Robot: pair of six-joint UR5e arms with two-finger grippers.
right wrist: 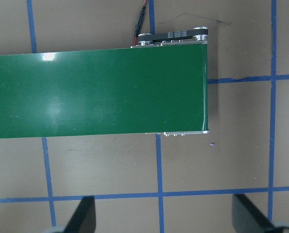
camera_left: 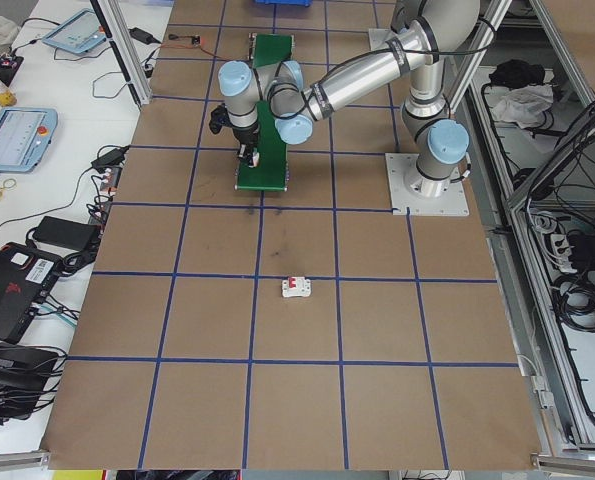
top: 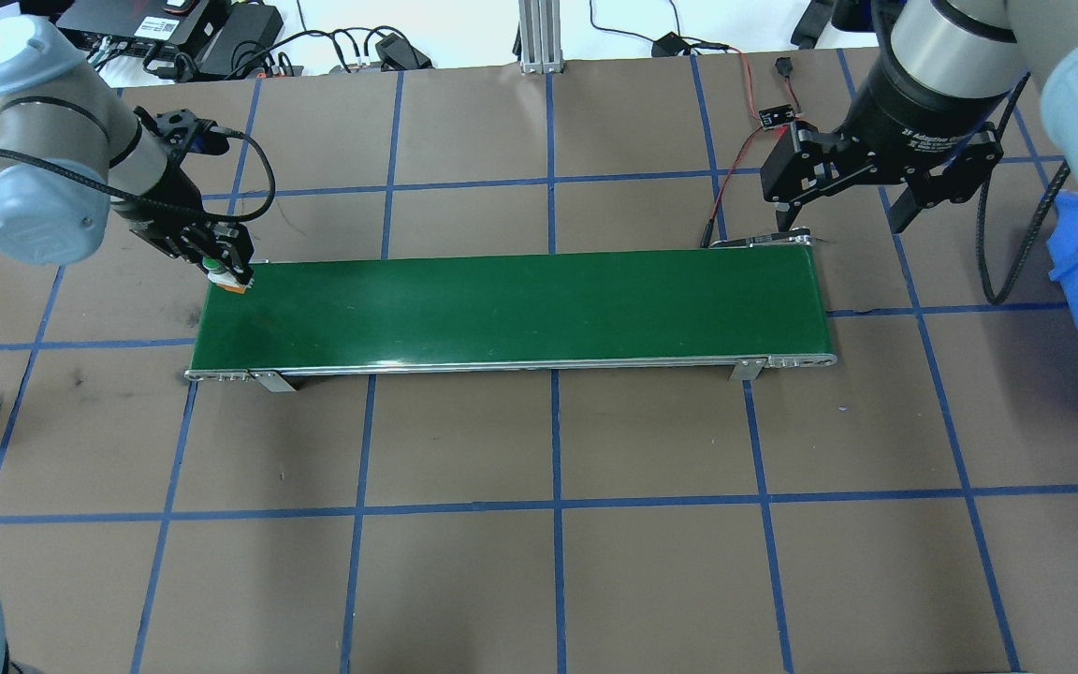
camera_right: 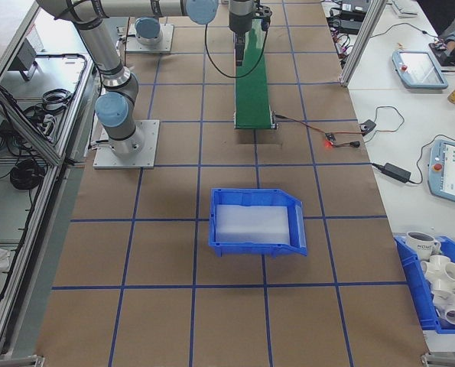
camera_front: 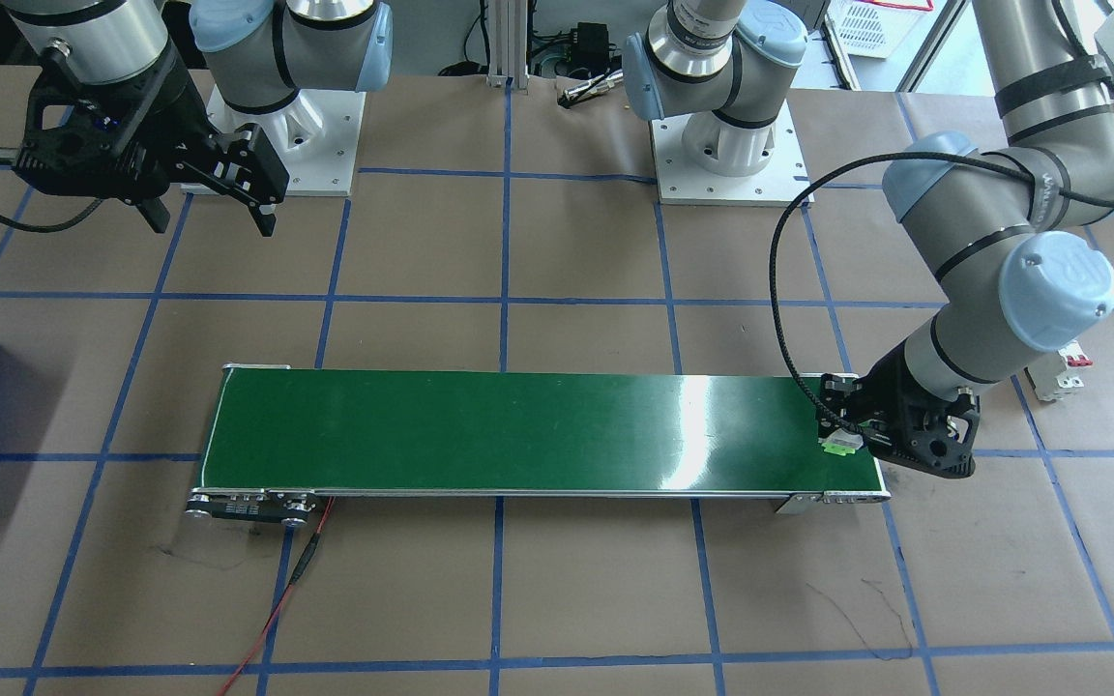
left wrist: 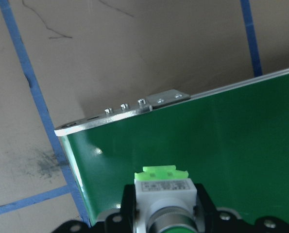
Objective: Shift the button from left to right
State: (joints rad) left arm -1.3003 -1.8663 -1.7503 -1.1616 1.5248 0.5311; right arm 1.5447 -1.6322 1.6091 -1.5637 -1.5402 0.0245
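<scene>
Button (left wrist: 165, 194) clamped in the left pincer (top: 221, 265), low over the conveyor belt (top: 511, 307) at its left end in the overhead view, close to the upper left corner of the green surface. Probably held there for setting down, so that the belt carries it across. Near the belt's end edge and back edge, so little margin on those two sides; the whole length of the belt toward the right of the frame bare. Right pincer (top: 846, 201) wide open, holding nothing, hanging high near the belt's far end.
</scene>
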